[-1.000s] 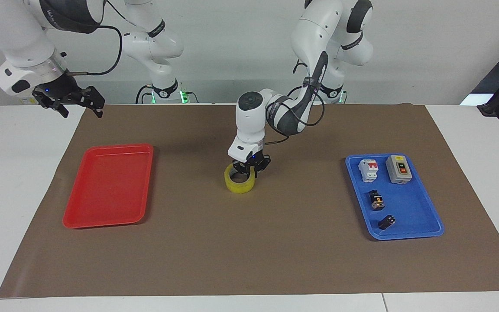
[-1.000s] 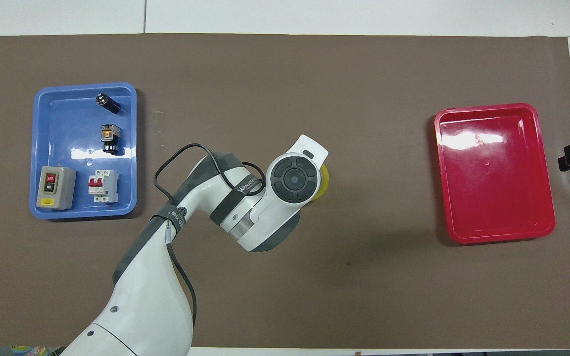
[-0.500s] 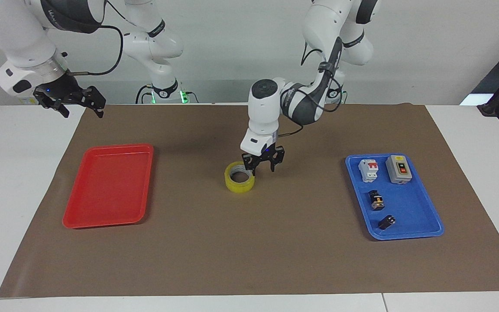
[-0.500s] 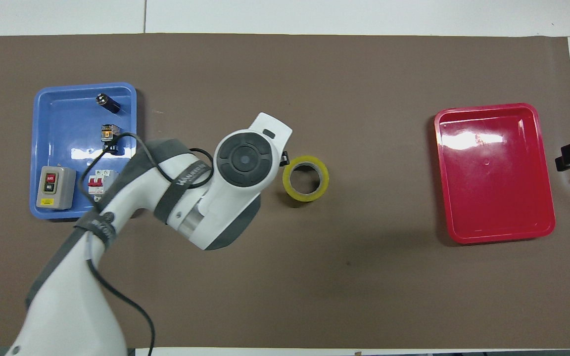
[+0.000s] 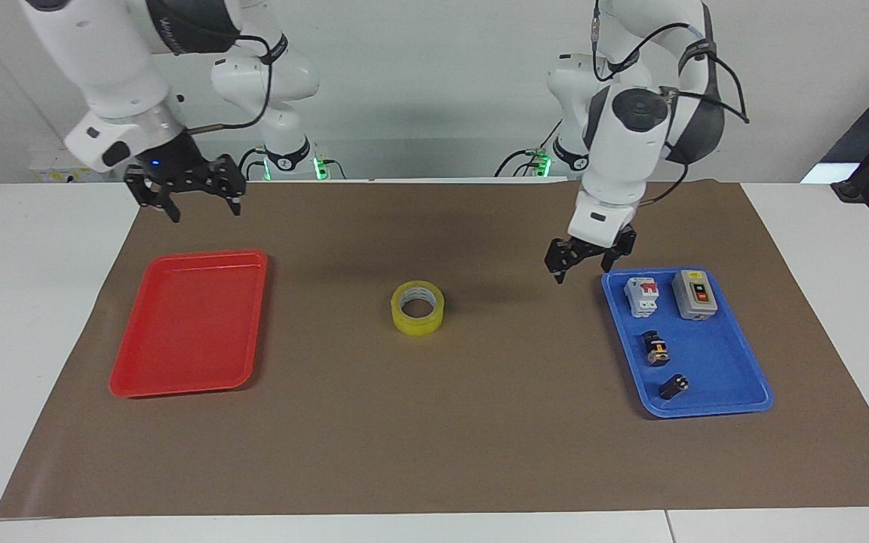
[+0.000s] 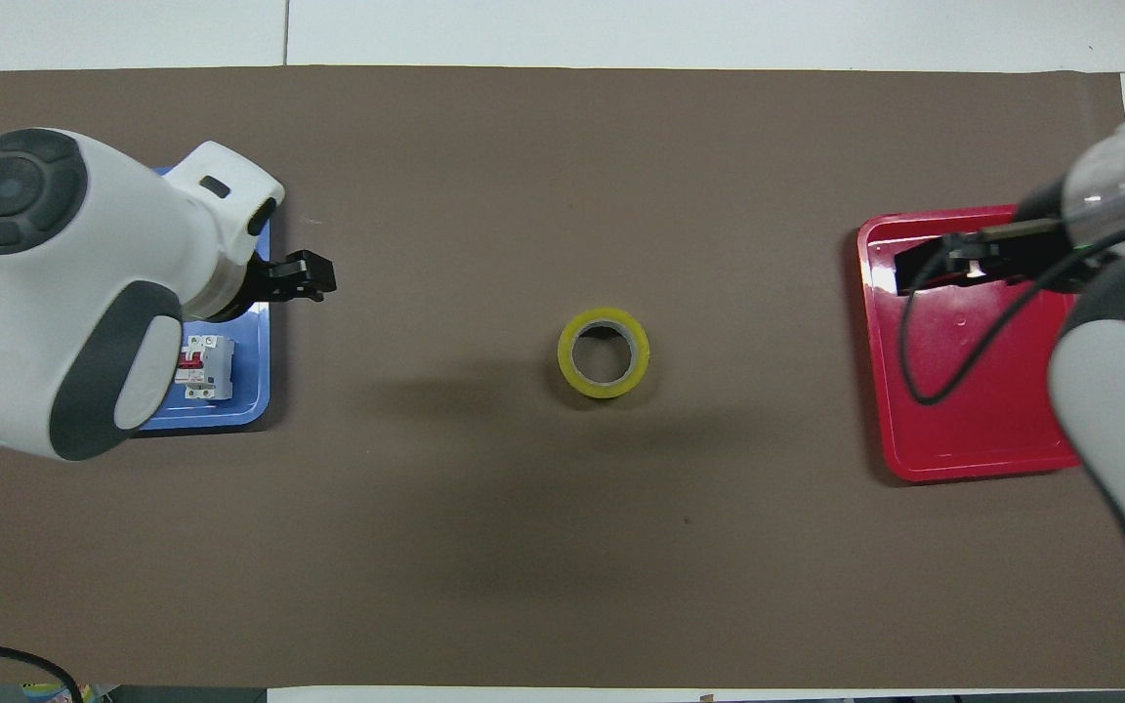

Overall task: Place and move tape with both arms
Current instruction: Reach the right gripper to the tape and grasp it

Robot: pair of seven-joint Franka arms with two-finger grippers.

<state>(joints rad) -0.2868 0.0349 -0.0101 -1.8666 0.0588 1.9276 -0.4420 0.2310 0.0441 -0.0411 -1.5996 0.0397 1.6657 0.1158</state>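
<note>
while the tape lies flat on the brown mat mid-desk, its hole facing straight up, both arms hang clear of it. left tool, fingers spread and empty, hovers by the blue tray. right tool, spread too, hangs up over the mat near the red tray.

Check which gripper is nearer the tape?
Left. The left gripper hangs beside the blue tray; the right gripper hangs by the red tray, farther from the tape.
</note>
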